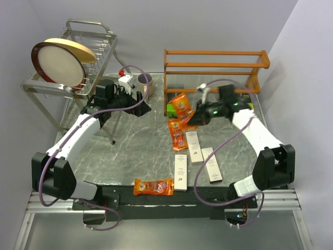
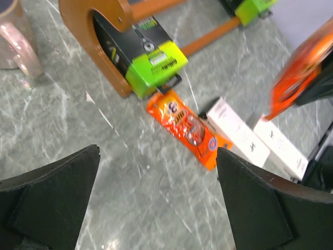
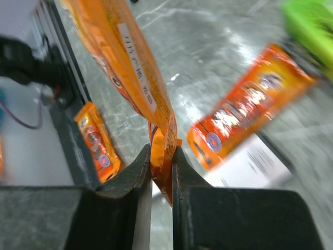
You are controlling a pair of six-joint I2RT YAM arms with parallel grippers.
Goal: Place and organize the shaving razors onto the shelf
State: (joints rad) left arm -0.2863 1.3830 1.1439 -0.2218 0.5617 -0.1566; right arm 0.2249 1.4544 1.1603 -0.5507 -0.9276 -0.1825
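My right gripper (image 1: 193, 117) is shut on a flat orange packet (image 1: 182, 105) and holds it above the table in front of the orange-brown shelf (image 1: 216, 66). The right wrist view shows the packet (image 3: 125, 67) pinched between the fingers of that gripper (image 3: 161, 161). Another orange packet (image 1: 177, 134) lies below it, and a third (image 1: 153, 186) lies at the front edge. Three white boxes (image 1: 193, 146) (image 1: 212, 164) (image 1: 180, 172) lie on the table. A lime-green pack (image 2: 151, 57) sits at the shelf's left end. My left gripper (image 2: 158, 203) is open and empty over bare table.
A silver wire rack (image 1: 99, 52) with a round plate (image 1: 58, 63) stands at the back left. A mauve mug (image 1: 144, 82) stands left of the shelf. A second green pack (image 1: 250, 105) shows by the shelf's right end.
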